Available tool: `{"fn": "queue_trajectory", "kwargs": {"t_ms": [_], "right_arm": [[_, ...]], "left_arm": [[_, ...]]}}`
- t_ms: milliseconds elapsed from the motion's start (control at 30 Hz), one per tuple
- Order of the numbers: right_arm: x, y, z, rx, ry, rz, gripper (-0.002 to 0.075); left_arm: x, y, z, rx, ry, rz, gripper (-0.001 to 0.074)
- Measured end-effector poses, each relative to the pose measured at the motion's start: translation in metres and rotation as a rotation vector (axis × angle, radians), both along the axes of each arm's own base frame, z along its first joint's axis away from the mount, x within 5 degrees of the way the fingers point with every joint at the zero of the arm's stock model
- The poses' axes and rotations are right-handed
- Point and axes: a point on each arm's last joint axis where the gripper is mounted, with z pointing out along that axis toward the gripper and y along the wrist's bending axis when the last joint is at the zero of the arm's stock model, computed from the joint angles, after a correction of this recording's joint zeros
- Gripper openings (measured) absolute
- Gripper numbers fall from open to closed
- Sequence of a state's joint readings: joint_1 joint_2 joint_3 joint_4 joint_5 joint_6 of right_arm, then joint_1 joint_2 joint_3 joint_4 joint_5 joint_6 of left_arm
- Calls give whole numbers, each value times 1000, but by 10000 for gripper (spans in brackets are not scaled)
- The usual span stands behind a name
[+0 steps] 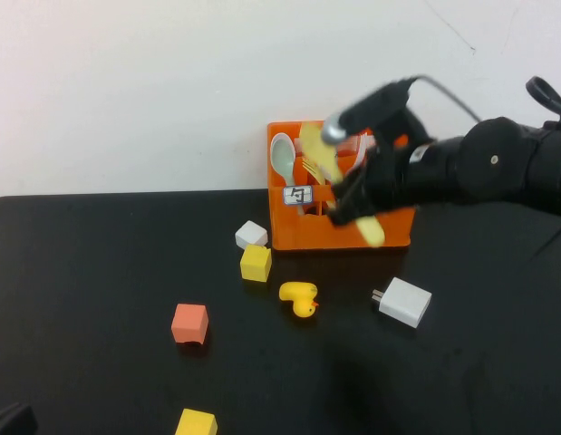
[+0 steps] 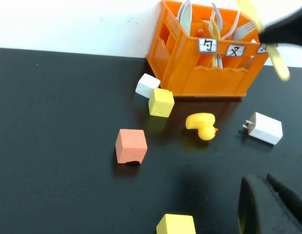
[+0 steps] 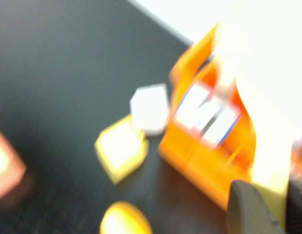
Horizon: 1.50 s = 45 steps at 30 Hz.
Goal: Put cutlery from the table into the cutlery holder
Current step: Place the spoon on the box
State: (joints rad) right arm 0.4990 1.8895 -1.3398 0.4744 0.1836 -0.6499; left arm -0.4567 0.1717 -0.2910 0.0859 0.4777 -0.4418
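My right gripper (image 1: 348, 195) is shut on the yellow spoon (image 1: 318, 152) and holds it tilted above the front of the orange cutlery holder (image 1: 303, 237), bowl up and handle end down in front of the crate. In the right wrist view the spoon (image 3: 263, 122) sits between the fingers of that gripper (image 3: 272, 204), close to the crate (image 3: 204, 165). The left wrist view shows the spoon (image 2: 279, 63) over the crate (image 2: 209, 78), where a pale fork (image 2: 242, 30) and other cutlery stand. My left gripper (image 2: 268, 204) is shut and empty, raised above the table's near left (image 1: 10, 419).
On the black table (image 1: 99, 272) lie a white charger block (image 1: 404, 301), a yellow duck (image 1: 299, 298), a white cube (image 1: 251, 235), a yellow cube (image 1: 256, 262), an orange cube (image 1: 189, 323) and a yellow cube (image 1: 196, 423). A white wall stands behind the crate.
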Motion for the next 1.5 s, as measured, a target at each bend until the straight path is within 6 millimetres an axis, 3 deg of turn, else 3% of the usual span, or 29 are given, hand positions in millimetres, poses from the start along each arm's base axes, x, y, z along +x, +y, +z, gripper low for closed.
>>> {"fn": "queue_trajectory", "kwargs": {"t_ms": [167,467,733,1033,1333,1500], "right_arm": [[9,4,14,80,-172,-91,135],[3,33,34,182,-451,-135,135],[18,53,15,257,-501,-97,134],[47,79,11,294,-532,-60,134],[56,86,-15,252,-507,-47,134],[56,85,-16,194,-543,-22,134]], "left_arm": [[0,0,0,0,-1,0,-1],[0,0,1,-4,-8,-1,-1],[0,0,1,-6,-14,-1,-1],[1,0,1,8,-21,2,-1],[1,1,1,11,-22,4,-1],[1,1,1,11,-22,4,-1]]}}
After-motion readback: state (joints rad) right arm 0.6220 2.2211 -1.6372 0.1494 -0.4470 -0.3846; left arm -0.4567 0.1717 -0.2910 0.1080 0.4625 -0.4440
